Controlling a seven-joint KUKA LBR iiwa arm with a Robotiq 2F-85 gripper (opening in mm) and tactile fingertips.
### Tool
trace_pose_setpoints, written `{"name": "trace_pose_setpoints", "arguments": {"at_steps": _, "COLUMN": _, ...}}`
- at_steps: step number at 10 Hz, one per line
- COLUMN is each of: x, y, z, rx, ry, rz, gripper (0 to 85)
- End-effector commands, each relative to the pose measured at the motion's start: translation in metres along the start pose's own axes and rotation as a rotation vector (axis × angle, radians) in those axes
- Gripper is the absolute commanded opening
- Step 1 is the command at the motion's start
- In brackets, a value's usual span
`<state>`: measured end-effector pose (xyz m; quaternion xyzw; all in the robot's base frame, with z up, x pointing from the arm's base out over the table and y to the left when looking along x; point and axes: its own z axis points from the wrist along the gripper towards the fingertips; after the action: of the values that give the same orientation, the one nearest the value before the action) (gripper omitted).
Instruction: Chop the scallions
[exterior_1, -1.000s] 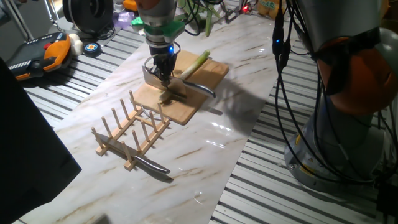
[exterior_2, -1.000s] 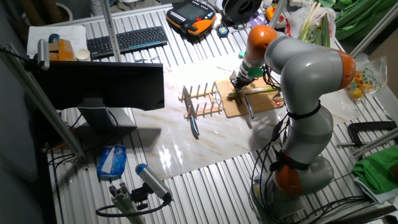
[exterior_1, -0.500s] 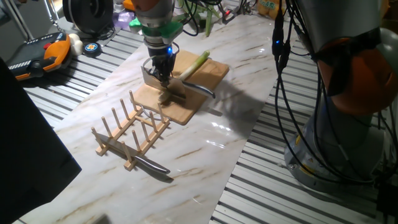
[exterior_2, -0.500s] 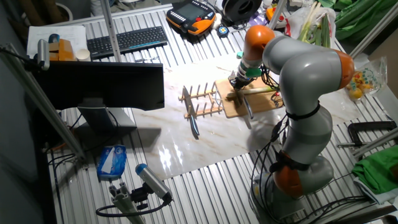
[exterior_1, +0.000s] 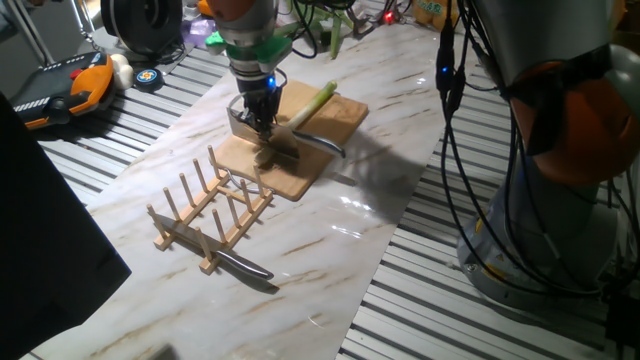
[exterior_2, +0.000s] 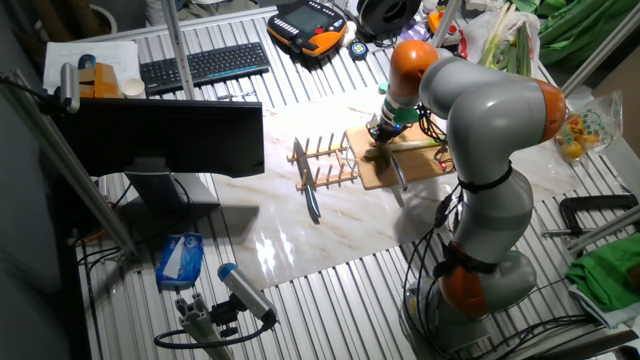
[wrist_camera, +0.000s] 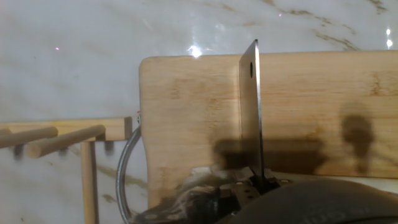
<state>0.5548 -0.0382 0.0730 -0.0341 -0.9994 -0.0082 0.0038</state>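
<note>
One scallion (exterior_1: 313, 102) lies on the cutting board (exterior_1: 300, 170) beside the fingers (exterior_1: 262, 126).

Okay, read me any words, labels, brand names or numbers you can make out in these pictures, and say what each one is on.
No text can be read in any view.
keyboard: keys too small to read.
orange and black pendant: screen and markings blurred.
round disc: blue mark, unreadable.
cleaver blade: no visible marking.

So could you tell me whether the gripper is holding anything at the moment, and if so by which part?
The gripper holds a cleaver by the top edge of its blade; the handle points away from the hand over the cutting board.
</note>
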Motion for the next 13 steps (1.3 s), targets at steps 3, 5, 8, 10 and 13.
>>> {"name": "trace_pose_setpoints", "arguments": {"at_steps": 3, "x": 0.0018, "y": -0.0035, "z": 0.0012, "rx": -0.018, "ry": -0.031, "rz": 0.003, "gripper": 0.7}}
{"name": "trace_pose_setpoints", "arguments": {"at_steps": 5, "x": 0.0028, "y": -0.0044, "z": 0.0020, "rx": -0.022, "ry": -0.049, "rz": 0.004, "gripper": 0.7}}
{"name": "trace_pose_setpoints", "arguments": {"at_steps": 8, "x": 0.0037, "y": -0.0041, "z": 0.0013, "rx": -0.025, "ry": -0.072, "rz": 0.002, "gripper": 0.7}}
{"name": "trace_pose_setpoints", "arguments": {"at_steps": 10, "x": 0.0041, "y": -0.0022, "z": 0.0025, "rx": -0.026, "ry": -0.084, "rz": -0.001, "gripper": 0.7}}
{"name": "trace_pose_setpoints", "arguments": {"at_steps": 13, "x": 0.0047, "y": -0.0005, "z": 0.0028, "rx": -0.028, "ry": -0.108, "rz": -0.003, "gripper": 0.7}}
